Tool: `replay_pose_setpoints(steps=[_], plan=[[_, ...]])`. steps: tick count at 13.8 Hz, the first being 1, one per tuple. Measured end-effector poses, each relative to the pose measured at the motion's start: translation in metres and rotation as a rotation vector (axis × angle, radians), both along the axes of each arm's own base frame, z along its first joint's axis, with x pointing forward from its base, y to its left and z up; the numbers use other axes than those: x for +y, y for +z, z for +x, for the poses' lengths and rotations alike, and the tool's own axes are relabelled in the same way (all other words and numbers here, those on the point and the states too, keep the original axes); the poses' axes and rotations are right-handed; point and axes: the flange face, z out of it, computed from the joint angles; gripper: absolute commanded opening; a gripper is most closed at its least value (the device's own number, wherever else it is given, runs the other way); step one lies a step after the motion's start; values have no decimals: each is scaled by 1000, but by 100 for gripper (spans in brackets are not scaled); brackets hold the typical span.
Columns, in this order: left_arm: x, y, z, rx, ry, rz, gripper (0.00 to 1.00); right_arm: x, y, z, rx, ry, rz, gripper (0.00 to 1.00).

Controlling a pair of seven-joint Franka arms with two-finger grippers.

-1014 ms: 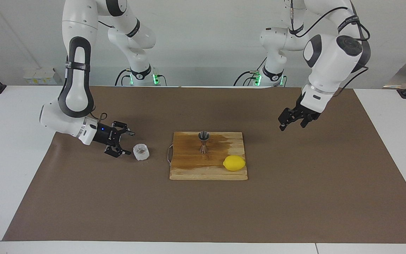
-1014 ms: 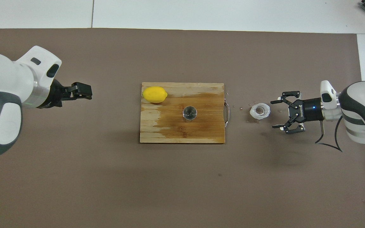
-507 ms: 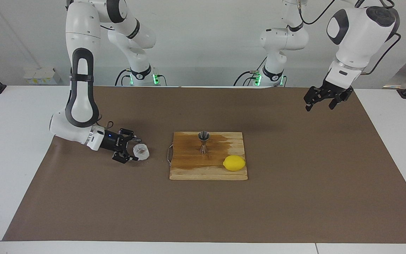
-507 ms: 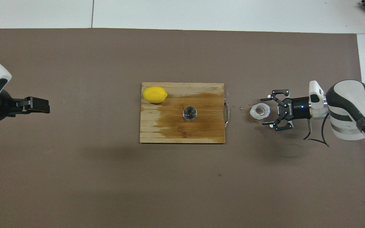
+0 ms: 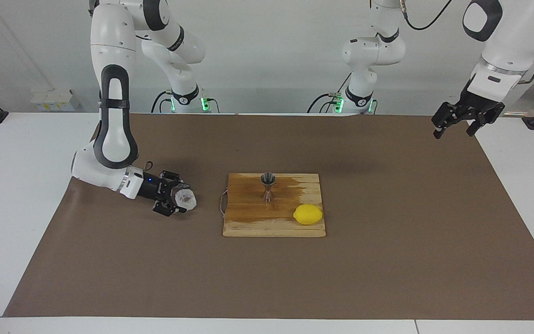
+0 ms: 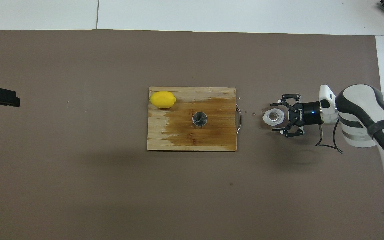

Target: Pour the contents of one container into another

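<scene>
Right gripper point(image 5: 177, 200) low at the brown mat, tilted about halfway between level and straight down, jaws spread wide with one finger on either side of the white crinkly cup point(image 5: 186, 199); whether the fingertips point(image 6: 275, 104) actually press the cup wall cannot be told. Cup sits upright on the mat point(image 5: 387, 260) toward the right arm's end of the table, brownish inside, beside the handle end of the wooden cutting board point(image 5: 248, 229) but apart from it; a few small droplets lie on the mat between cup and board. Steel jigger point(image 5: 268, 186) stands upright on the board, near its middle, on a dark wet stain that covers much of the wood. Lemon point(image 5: 308, 214) lies on the same board at the corner farther from the robots, toward the left arm's end, apart from the jigger. Left gripper point(image 5: 454, 124) waits raised high over the mat's edge at the left arm's end of the table, jaws open, nothing between them; in the overhead view only its tip shows at the picture's border.
</scene>
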Motion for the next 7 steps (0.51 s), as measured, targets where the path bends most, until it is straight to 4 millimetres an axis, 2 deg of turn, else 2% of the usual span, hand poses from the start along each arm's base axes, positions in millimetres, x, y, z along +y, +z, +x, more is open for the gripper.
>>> replay_pose_setpoints(steps=[2,3,5,7], plan=[[-2,-4,2,12,-5,2,100,4,0,1,-11,11,-5,40],[-3,-5,1,21,-9,2,100,7,0,1,-19,15,-11,28],[-6,-8,1,29,-14,2,100,11,0,3,-25,17,-20,16],[-7,-9,0,34,-27,3,100,12,0,3,-30,17,-27,11]])
